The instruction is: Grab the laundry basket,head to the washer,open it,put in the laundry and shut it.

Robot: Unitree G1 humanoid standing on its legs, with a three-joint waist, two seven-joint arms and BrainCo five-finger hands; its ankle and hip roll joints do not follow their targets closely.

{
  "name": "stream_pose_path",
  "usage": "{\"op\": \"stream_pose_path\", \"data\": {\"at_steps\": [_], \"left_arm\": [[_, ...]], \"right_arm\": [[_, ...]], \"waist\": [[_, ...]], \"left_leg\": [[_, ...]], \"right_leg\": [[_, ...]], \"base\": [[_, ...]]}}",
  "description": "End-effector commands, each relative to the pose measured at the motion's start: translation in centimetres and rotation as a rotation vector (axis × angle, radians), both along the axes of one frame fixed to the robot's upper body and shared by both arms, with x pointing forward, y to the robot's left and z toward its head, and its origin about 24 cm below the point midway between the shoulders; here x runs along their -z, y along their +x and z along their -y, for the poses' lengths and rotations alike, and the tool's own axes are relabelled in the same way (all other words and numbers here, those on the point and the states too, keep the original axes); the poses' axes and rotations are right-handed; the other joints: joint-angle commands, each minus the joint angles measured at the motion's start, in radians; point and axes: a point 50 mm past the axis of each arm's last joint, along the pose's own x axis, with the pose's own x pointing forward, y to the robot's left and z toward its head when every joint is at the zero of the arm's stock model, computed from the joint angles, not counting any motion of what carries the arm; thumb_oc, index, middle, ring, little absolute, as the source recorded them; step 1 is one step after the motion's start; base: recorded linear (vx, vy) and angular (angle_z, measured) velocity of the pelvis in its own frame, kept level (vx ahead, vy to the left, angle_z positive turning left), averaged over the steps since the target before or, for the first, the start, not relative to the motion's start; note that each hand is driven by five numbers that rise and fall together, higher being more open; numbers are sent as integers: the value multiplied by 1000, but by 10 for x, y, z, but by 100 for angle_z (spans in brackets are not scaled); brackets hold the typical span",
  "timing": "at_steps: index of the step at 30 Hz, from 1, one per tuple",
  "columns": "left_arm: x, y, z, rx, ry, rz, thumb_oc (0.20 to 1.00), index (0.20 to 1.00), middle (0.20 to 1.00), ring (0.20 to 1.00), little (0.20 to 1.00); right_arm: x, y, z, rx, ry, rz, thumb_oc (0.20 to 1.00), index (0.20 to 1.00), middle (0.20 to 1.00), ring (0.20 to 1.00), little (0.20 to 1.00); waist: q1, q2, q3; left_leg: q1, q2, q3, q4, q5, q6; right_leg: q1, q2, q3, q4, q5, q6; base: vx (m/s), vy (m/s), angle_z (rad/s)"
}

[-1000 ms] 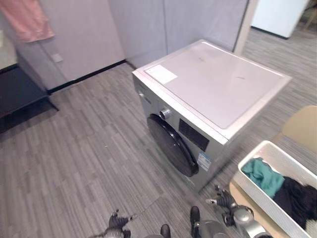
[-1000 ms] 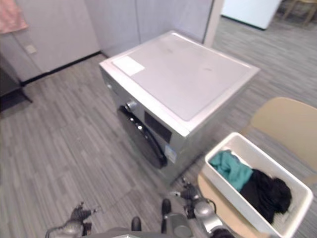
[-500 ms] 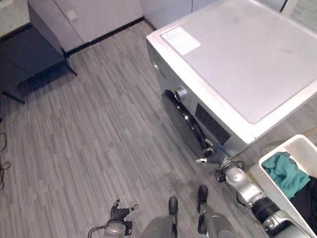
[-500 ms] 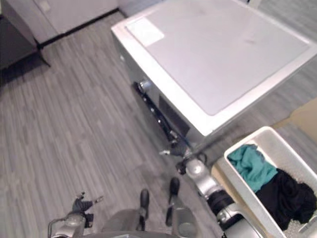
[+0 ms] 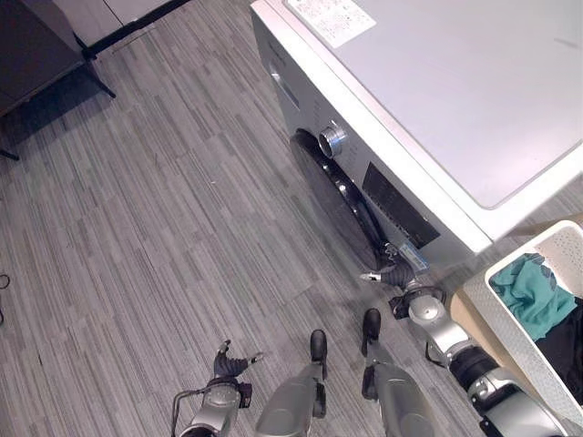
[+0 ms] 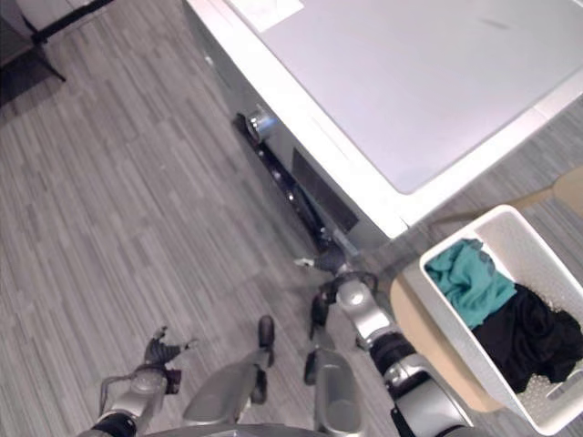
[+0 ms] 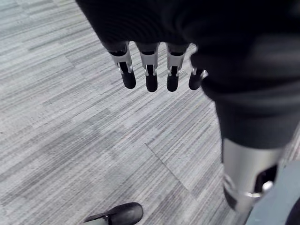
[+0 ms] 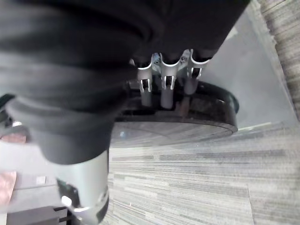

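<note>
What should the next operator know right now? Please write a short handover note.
Right hand: fingers straight, reaching to the edge of the washer's dark round door; no grip on it visible.
Left hand: idle, open, low over the floor.
Basket with teal and black laundry sits on a tan seat at the robot's right.
Done: basket brought to the washer.
Left: open door, load, shut.

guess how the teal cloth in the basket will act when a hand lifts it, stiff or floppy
Probably floppy: the teal cloth lies crumpled in folds in the white basket, so it should drape and hang from whatever point is pinched. Likely light for its size. It touches the black garment beside it, so that may snag and drag along.
</note>
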Motion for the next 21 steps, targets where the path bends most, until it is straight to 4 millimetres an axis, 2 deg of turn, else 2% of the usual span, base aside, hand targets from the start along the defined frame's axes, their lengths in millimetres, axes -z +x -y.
{"op": "stream_pose_path", "data": {"at_steps": [1, 6, 8, 9, 11, 13, 15, 16, 18, 19, 21], "left_arm": [[-7, 4, -17, 5, 55, 21, 1000, 1000, 1000, 1000, 1000], [-11, 14, -16, 20, 69, 42, 1000, 1000, 1000, 1000, 1000], [-11, 18, -16, 30, 80, 36, 1000, 1000, 1000, 1000, 1000], [-11, 18, -16, 33, 84, 32, 1000, 1000, 1000, 1000, 1000], [-15, 24, -16, 43, 93, 57, 1000, 1000, 1000, 1000, 1000], [-19, 30, -15, 46, 95, 87, 1000, 1000, 1000, 1000, 1000], [-23, 33, -15, 47, 89, 112, 1000, 1000, 1000, 1000, 1000], [-27, 36, -17, 40, 87, 134, 1000, 1000, 1000, 1000, 1000], [-30, 39, -17, 52, 91, 150, 1000, 1000, 1000, 1000, 1000], [-30, 39, -17, 52, 91, 150, 1000, 1000, 1000, 1000, 1000], [-36, 43, -16, 61, 90, 178, 1000, 1000, 1000, 1000, 1000]], "right_arm": [[-30, 6, -86, -289, 149, 52, 1000, 1000, 1000, 1000, 1000], [-76, 5, -147, -471, 343, 126, 1000, 1000, 1000, 1000, 1000], [-97, -6, -179, -586, 455, 131, 1000, 1000, 1000, 1000, 1000], [-113, -17, -203, -687, 516, 145, 1000, 1000, 1000, 1000, 1000], [-138, -34, -230, -788, 586, 196, 1000, 1000, 1000, 1000, 1000], [-148, -36, -233, -799, 600, 242, 1000, 1000, 1000, 1000, 1000], [-151, -28, -222, -758, 579, 285, 1000, 1000, 1000, 1000, 1000], [-147, -15, -203, -698, 495, 323, 1000, 1000, 1000, 1000, 1000], [-144, -5, -186, -663, 403, 348, 1000, 1000, 1000, 1000, 1000], [-144, -5, -186, -663, 403, 348, 1000, 1000, 1000, 1000, 1000], [-141, 3, -163, -606, 352, 366, 1000, 1000, 1000, 1000, 1000]], "waist": [[84, -19, 1], [141, -7, 24], [167, -2, 26], [179, -1, 25], [201, 6, 32], [218, 12, 30], [230, 17, 28], [230, 17, 26], [222, 7, 30], [222, 7, 30], [195, -15, 40]], "left_leg": [[-73, -35, -50, 70, 17, -14], [-76, -48, -106, 77, 26, -20], [-72, -54, -129, 84, 22, -22], [-76, -61, -142, 91, 26, -20], [-85, -70, -159, 118, 17, -19], [-97, -78, -174, 132, 16, -18], [-101, -84, -191, 125, 25, -20], [-100, -85, -197, 108, 37, -24], [-98, -80, -190, 92, 44, -27], [-98, -80, -190, 91, 44, -27], [-94, -71, -163, 69, 47, -29]], "right_leg": [[-20, -104, -19, 102, -49, 63], [-10, -133, -72, 141, -71, 61], [0, -144, -90, 167, -90, 57], [3, -152, -100, 176, -92, 55], [5, -159, -104, 201, -104, 50], [5, -166, -113, 208, -108, 46], [19, -168, -129, 196, -111, 47], [28, -167, -140, 182, -111, 49], [31, -163, -141, 169, -106, 52], [31, -163, -141, 168, -106, 52], [26, -151, -122, 145, -89, 57]], "base": [[-53, -8, 15], [-25, -47, 25], [1, -55, 75], [-9, -48, 74], [-35, -50, 63], [-35, -26, 58], [-21, -18, 57], [-17, 0, 60], [-18, 13, 54], [-15, 20, 33], [-27, 46, -1]]}}
